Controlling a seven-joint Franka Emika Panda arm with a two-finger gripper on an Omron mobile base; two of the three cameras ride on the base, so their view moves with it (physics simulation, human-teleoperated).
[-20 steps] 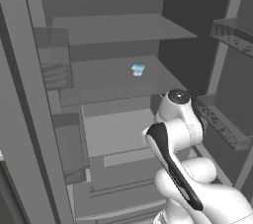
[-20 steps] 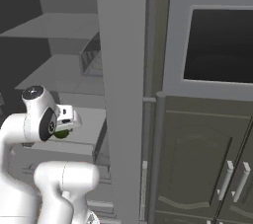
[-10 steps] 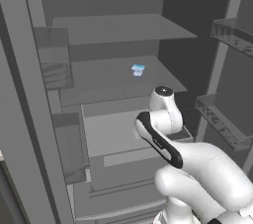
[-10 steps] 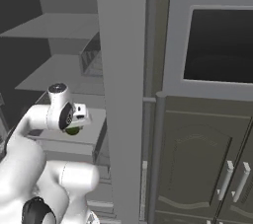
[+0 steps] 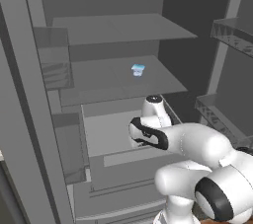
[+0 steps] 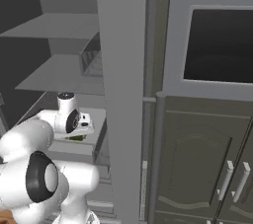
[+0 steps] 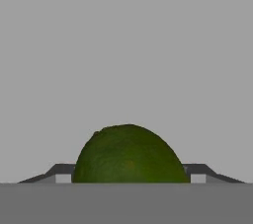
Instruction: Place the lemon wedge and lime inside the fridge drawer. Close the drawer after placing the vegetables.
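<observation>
From the hand view, the lime shows only its upper dome; its lower half is cut off at the bottom, and the fingertips on either side peek out as dark slivers, their pads hidden behind the fruit. From the right base view, just a dark green scrap of it shows under the hand, too little to judge the grip. In the left base view the arm covers the right part of the drawer and the gripper itself. The small blue-white thing on the shelf is too small to identify.
</observation>
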